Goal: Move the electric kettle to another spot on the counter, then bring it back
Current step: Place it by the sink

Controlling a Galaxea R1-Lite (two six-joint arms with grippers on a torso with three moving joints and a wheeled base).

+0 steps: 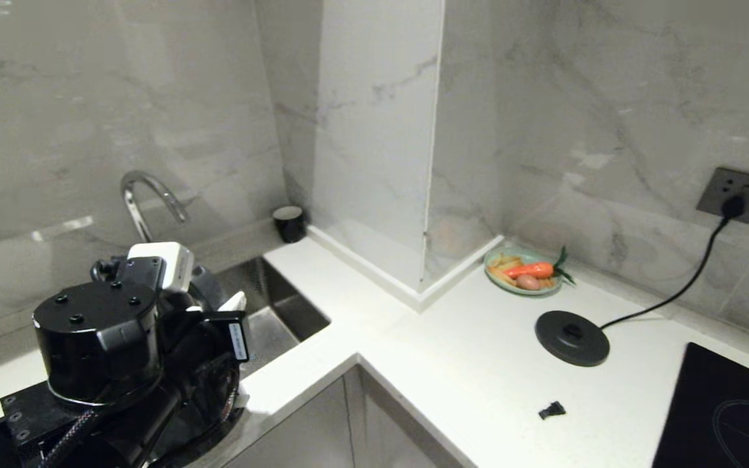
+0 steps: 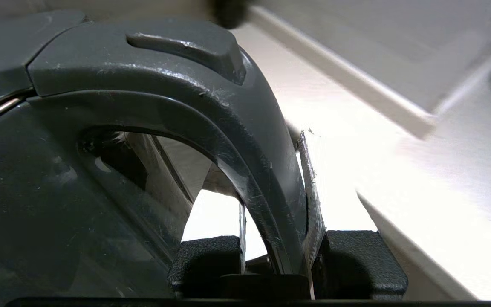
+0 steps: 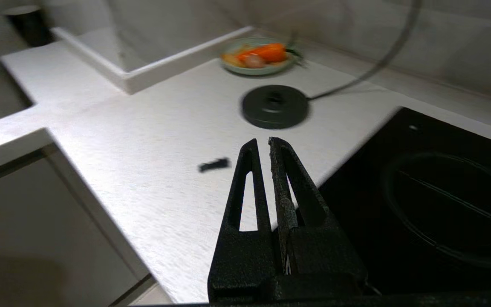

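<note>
The electric kettle point(image 2: 36, 204) fills the left wrist view, glossy black with a lid tab on top. My left gripper point(image 2: 273, 183) is shut on its loop handle point(image 2: 245, 140), one finger inside the loop and the other outside. In the head view my left arm point(image 1: 121, 338) sits at the lower left by the sink and hides the kettle. The kettle hangs from my left gripper and does not rest on the counter point(image 1: 465, 351). My right gripper point(image 3: 264, 141) is shut and empty, above the counter's front edge beside the cooktop.
The kettle's round black base disc point(image 1: 571, 337) with its cord lies bare on the counter, plugged into a wall socket point(image 1: 734, 194). Behind it is a plate of vegetables point(image 1: 523, 273). A small black scrap point(image 1: 551, 410), the cooktop point(image 1: 725, 409), sink point(image 1: 277, 312), faucet point(image 1: 147, 201) and black cup point(image 1: 289, 223) are around.
</note>
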